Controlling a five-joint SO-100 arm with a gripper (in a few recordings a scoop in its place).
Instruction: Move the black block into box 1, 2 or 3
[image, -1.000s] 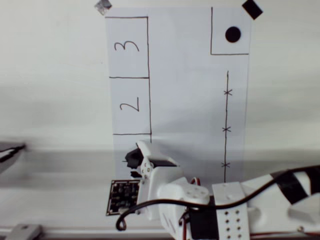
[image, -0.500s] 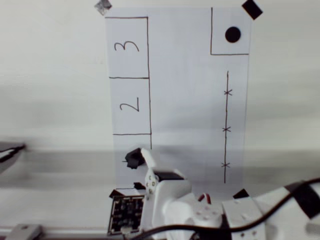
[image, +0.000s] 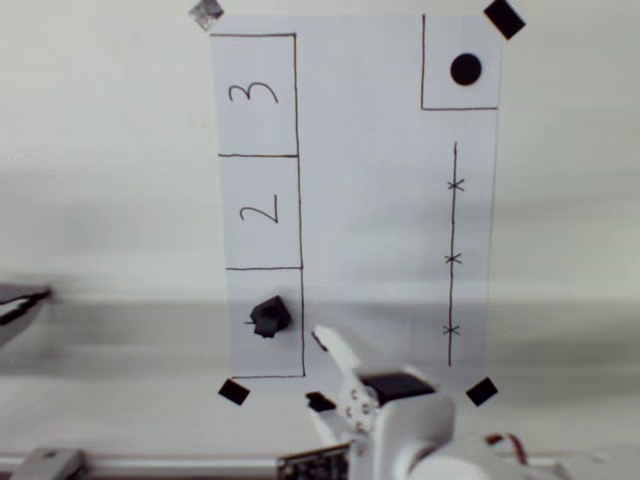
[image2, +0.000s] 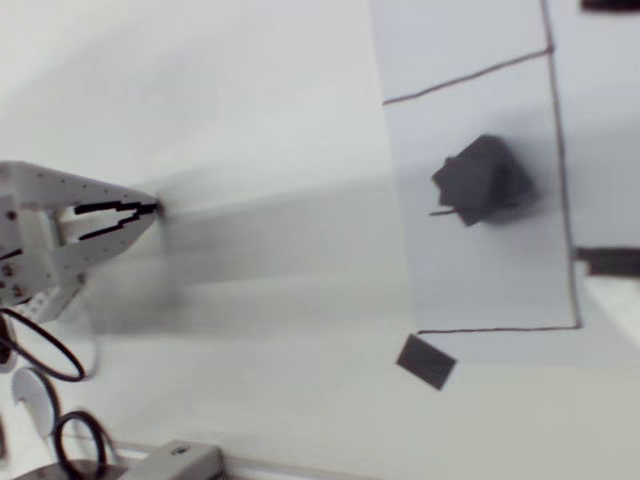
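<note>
Inside the box (image: 238, 350), black block (image: 270, 316) over its hidden numeral

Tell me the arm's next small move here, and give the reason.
Probably just pull the gripper back toward its base, away from the paper. The black block already sits inside the lowest pen-drawn box, below box 2, apart from the gripper, which holds nothing. Nothing seems left to place, so clearing away looks right.
</note>
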